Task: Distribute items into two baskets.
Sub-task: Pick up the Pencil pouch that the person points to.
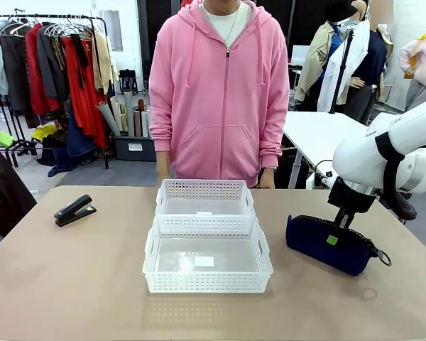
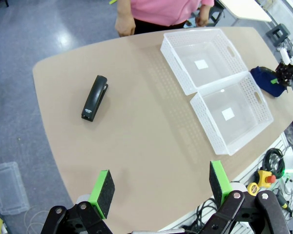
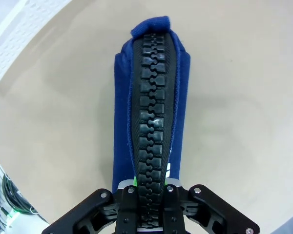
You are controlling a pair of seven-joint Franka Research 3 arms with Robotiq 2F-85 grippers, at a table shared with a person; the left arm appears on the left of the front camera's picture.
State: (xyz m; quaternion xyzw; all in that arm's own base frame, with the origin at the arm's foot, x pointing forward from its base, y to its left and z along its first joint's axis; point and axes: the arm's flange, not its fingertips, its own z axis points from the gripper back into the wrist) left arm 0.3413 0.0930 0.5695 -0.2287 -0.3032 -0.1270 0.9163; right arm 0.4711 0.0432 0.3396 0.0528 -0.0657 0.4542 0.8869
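Right wrist view: right pincer (image 3: pixel 151 190) clamped across navy pouch (image 3: pixel 149 97), chunky black zipper teeth running lengthwise along its top, between fingers. Front view: pouch near right edge of table (image 1: pixel 92 284), black ring pull at its right end; lifted or resting, cannot tell. Left wrist view: left pincer (image 2: pixel 161 187) high over table's left side, green pads wide apart, nothing between. Black stapler (image 2: pixel 94 97) near left edge. White lattice baskets (image 1: pixel 207 226) mid-table, touching end to end, white label in each. Person in pink hoodie at far edge.
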